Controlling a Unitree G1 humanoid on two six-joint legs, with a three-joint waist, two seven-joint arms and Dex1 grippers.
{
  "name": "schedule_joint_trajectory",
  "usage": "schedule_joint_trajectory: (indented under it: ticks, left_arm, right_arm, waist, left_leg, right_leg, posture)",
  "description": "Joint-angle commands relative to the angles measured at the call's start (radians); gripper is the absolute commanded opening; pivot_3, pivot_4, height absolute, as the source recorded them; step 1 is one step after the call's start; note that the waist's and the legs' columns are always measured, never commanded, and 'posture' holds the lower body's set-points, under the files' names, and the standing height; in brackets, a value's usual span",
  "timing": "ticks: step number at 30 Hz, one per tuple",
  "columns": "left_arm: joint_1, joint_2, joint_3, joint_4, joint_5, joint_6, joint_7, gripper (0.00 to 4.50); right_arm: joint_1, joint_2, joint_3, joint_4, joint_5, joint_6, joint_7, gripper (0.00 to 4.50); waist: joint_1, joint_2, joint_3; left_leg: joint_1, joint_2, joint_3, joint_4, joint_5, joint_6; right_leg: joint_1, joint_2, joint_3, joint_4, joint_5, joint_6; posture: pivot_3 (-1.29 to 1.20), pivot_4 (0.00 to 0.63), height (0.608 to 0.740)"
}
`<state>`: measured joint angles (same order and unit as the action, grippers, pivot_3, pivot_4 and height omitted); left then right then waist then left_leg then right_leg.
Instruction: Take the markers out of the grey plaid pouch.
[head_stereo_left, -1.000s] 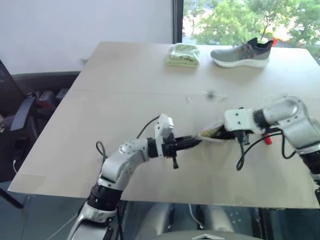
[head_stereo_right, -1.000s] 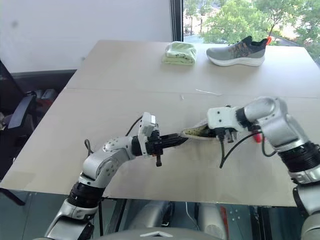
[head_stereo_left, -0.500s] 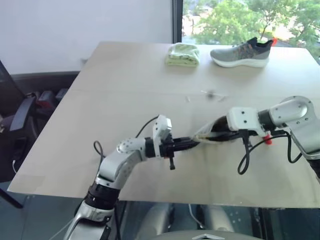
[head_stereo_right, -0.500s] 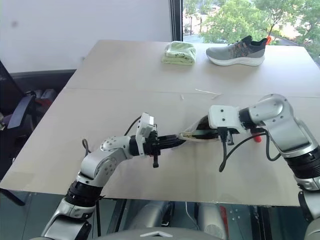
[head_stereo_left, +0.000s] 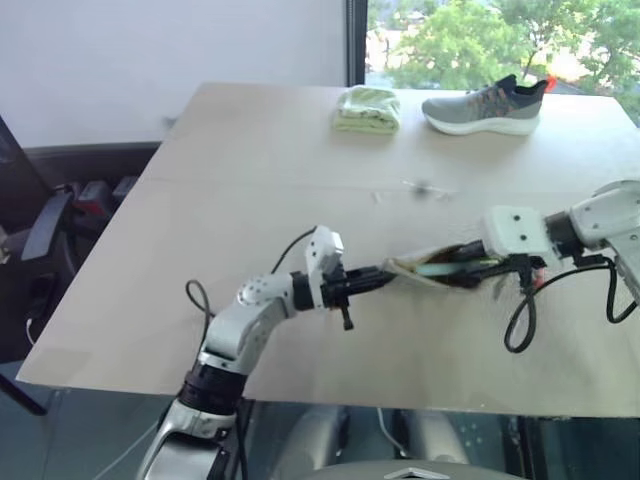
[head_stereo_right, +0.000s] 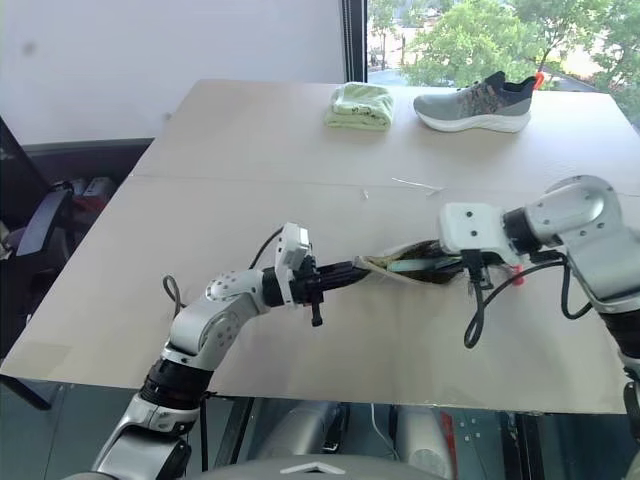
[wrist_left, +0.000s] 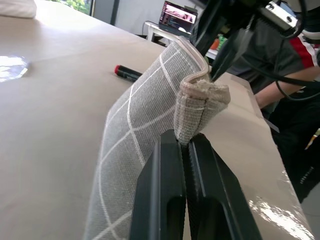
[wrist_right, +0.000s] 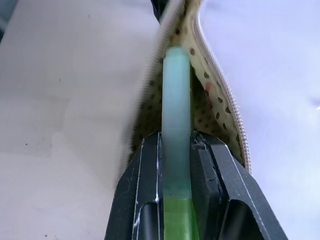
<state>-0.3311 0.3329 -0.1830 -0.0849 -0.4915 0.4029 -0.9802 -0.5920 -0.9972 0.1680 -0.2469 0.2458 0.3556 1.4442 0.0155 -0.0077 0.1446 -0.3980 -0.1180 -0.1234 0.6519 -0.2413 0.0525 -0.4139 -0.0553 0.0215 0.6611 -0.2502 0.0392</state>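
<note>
Pouch (wrist_left: 145, 115) edge pinched by left gripper (wrist_left: 184, 145).

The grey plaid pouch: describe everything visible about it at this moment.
The grey plaid pouch is soft woven fabric, grey with thin pale grid lines and a beige bound edge. Its lining is cream with dark dots, bordered by a zip. It hangs lifted above the table, stretched between the arms: the left gripper pinches one bunched end, shut on it. Its mouth gapes toward the right gripper, which clamps a pale green marker reaching into the opening.

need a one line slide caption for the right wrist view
Right gripper clamps a pale green marker at the open mouth of the grey plaid pouch.
</note>
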Motion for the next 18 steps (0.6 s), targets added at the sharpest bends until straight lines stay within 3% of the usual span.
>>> schedule_joint_trajectory:
  ticks: [1, 11, 18]
  left_arm:
    - [-0.013, 0.001, 0.018, 0.009, 0.01, -0.016, 0.01, 0.0]
    - [-0.034, -0.014, 0.034, 0.04, 0.041, -0.059, 0.053, 0.0]
    - [-0.162, -0.05, 0.143, 0.199, 0.176, -0.285, 0.243, 0.0]
  right_arm:
    - [-0.01, -0.037, -0.06, -0.051, 0.062, 0.006, 0.035, 0.71]
    - [-0.057, -0.007, -0.164, -0.052, 0.245, 0.16, -0.05, 0.71]
    - [-0.089, -0.046, -0.196, 0.183, 0.077, 0.135, -0.244, 0.71]
  waist:
    - [0.0, 0.0, 0.0]
    - [0.0, 0.0, 0.0]
    - [0.005, -0.001, 0.001]
  left_leg:
    - [0.0, 0.0, 0.0, 0.0, 0.0, 0.0]
    - [0.0, 0.0, 0.0, 0.0, -0.001, 0.001]
    - [0.0, 0.0, 0.0, 0.001, 0.0, 0.0]
  right_leg:
    - [0.0, 0.0, 0.0, 0.0, 0.0, 0.0]
    - [0.0, 0.0, 0.0, 0.0, 0.0, 0.0]
    - [0.0, 0.0, 0.0, 0.0, 0.0, 0.0]
  posture:
    - [0.0, 0.15, 0.74]
    - [0.0, 0.15, 0.74]
    - [0.0, 0.15, 0.74]
